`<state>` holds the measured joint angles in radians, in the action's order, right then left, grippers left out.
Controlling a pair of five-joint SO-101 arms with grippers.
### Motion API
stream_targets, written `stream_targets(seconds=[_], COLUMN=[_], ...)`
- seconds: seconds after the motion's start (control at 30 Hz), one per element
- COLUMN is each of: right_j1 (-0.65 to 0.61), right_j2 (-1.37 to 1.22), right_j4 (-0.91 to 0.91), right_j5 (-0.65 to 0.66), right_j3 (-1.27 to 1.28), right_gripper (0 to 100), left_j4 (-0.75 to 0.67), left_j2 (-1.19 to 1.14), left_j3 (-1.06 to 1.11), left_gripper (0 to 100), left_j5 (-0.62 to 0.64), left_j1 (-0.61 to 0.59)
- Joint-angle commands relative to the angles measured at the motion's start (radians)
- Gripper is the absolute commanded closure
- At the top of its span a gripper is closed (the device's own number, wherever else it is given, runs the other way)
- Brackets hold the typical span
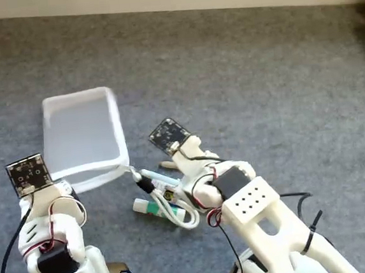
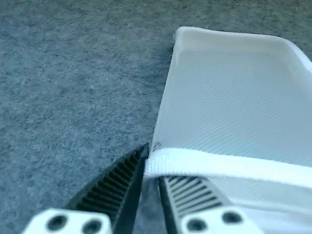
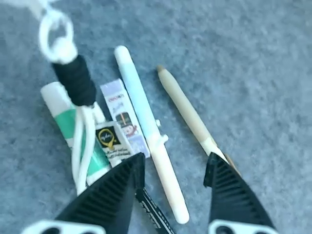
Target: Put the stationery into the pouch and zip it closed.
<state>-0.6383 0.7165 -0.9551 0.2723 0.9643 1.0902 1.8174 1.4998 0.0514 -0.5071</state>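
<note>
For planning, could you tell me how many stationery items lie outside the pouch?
6, by the right gripper: green tube, small white tube, box, blue pen, pencil, black pen under its finger. Others may be hidden.

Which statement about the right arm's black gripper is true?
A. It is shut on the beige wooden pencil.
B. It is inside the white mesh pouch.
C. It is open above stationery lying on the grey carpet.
C: the right gripper is open over the pale blue plastic pen and the beige wooden pencil, which lie free on the grey carpet; the white mesh pouch is pinched by the left gripper.
</note>
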Motion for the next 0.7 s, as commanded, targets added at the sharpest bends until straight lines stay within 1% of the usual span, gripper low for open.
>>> stream_targets(seconds=[0.0, 0.13, 0.23, 0.4, 0.53, 0.6, 0.67], right_j1=[-0.051, -0.073, -0.084, -0.022, -0.013, -0.015, -0.016], right_j2=[0.001, 0.001, 0.001, -0.001, -0.088, -0.156, -0.228], right_j4=[0.033, 0.044, 0.119, 0.208, 0.209, 0.203, 0.159], right_j5=[0.005, 0.003, 0.006, 0.012, 0.071, 0.074, 0.074], right_j3=[-0.051, -0.022, 0.021, 0.051, 0.048, -0.004, -0.082], right_gripper=[81.0, 81.0, 81.0, 81.1, 81.1, 81.1, 81.1], left_j4=[-0.021, -0.020, -0.018, -0.020, -0.020, -0.020, -0.021], left_j2=[0.010, 0.010, 0.010, 0.010, 0.010, 0.010, 0.010], left_j3=[-0.062, -0.062, -0.062, -0.061, -0.059, -0.059, -0.059], left_gripper=[99, 99, 99, 99, 99, 99, 99], left_j5=[0.014, 0.014, 0.014, 0.014, 0.014, 0.014, 0.014], left_j1=[-0.016, -0.018, -0.018, -0.018, -0.018, -0.018, -0.018])
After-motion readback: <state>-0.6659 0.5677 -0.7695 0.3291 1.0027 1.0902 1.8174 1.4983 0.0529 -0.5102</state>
